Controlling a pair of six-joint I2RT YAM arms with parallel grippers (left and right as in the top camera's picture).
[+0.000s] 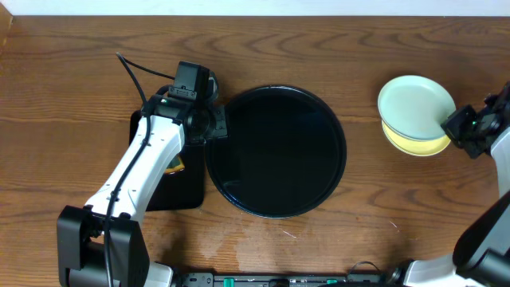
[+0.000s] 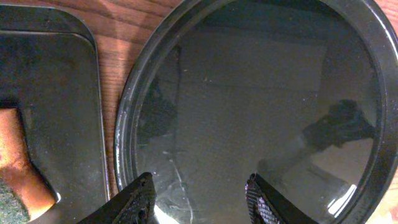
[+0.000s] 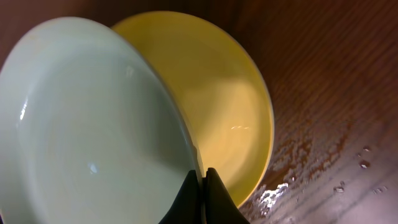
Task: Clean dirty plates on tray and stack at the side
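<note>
Right gripper (image 3: pixel 201 177) pinches the mint plate (image 3: pixel 93 124) by its rim, tilting it onto the yellow plate (image 3: pixel 224 106) on the tabletop (image 3: pixel 323 74), apparently to stack it. Left gripper (image 2: pixel 199 186) hangs open over the empty black tray (image 2: pixel 127 124).

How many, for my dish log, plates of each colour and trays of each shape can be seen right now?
Mint plate: 1
Yellow plate: 1
Round tray: 1
Rectangular tray: 1
Total: 4
</note>
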